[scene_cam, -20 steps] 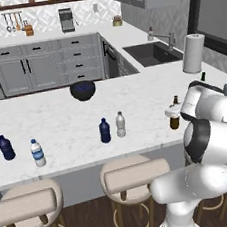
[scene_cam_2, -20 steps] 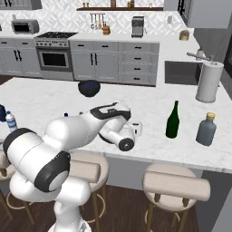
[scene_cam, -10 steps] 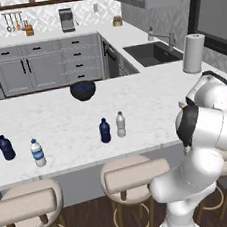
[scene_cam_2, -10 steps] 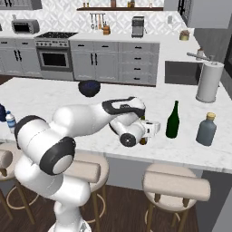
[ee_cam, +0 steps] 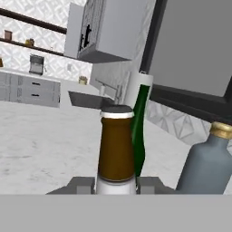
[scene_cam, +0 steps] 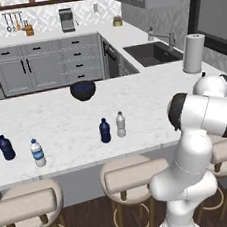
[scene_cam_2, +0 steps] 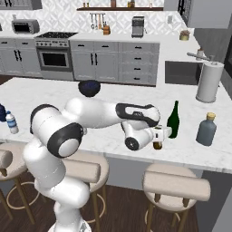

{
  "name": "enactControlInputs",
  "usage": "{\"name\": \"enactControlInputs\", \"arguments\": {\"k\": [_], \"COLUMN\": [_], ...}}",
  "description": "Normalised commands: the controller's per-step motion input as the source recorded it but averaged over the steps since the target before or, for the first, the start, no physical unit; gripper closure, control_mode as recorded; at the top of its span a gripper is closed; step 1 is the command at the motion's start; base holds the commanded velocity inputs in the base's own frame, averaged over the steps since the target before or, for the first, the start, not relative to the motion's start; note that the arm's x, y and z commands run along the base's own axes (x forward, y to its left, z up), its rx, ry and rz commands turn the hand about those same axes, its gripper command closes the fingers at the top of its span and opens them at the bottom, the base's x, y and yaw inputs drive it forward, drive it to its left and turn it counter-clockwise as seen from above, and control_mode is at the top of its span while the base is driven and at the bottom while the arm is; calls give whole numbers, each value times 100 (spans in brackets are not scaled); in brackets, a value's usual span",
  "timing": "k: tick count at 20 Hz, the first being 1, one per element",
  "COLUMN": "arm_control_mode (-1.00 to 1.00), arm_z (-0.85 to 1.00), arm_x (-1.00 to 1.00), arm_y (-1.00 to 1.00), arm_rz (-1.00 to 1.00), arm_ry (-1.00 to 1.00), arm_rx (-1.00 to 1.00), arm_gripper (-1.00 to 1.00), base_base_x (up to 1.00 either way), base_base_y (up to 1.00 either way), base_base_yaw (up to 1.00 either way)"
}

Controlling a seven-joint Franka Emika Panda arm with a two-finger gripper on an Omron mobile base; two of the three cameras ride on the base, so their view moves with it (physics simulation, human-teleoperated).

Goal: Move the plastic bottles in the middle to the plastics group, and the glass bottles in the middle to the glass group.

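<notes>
At the right end of the counter [scene_cam_2: 45, 97], the gripper [scene_cam_2: 159, 134] is closed around the brown bottle [ee_cam: 116, 147], which shows between its two fingers in the hand view. The bottle is just beside the green wine bottle [scene_cam_2: 173, 119], with the grey-blue bottle [scene_cam_2: 206, 130] a little further right, so the glass item appears to have reached its group. Whether its base rests on the counter cannot be told, and it has not been let go. Left to do, by the look of it: the dark blue bottle [scene_cam: 104, 130] and the clear bottle [scene_cam: 121, 124] stand side by side in the middle of the counter, well apart from the plastics group at the far left, where another dark blue bottle [scene_cam: 6, 148] and a blue-labelled bottle [scene_cam: 38, 153] stand. A dark bowl [scene_cam: 83, 90] sits behind the middle pair and a paper towel roll [scene_cam_2: 209, 82] behind the glass group; neither seems to block the way.
</notes>
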Motion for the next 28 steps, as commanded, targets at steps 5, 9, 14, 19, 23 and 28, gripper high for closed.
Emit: {"name": "enactControlInputs", "arguments": {"k": [5,9,14,19,23,28], "arm_control_mode": [-100,-100,-100,-100,-100,-100], "arm_z": [-11,0,0,-11,-15,-19], "arm_x": [19,25,30,30,17,9], "arm_y": [-39,-38,-42,-22,-15,-27], "arm_rz": [0,0,0,2,11,15], "arm_ry": [-1,0,10,9,0,-2], "arm_rx": [-2,0,0,8,11,16], "arm_gripper": [100,100,100,100,100,100], "base_base_x": [0,0,0,0,0,0], "base_base_y": [0,0,0,0,0,0], "base_base_yaw": [0,0,0,0,0,0]}}
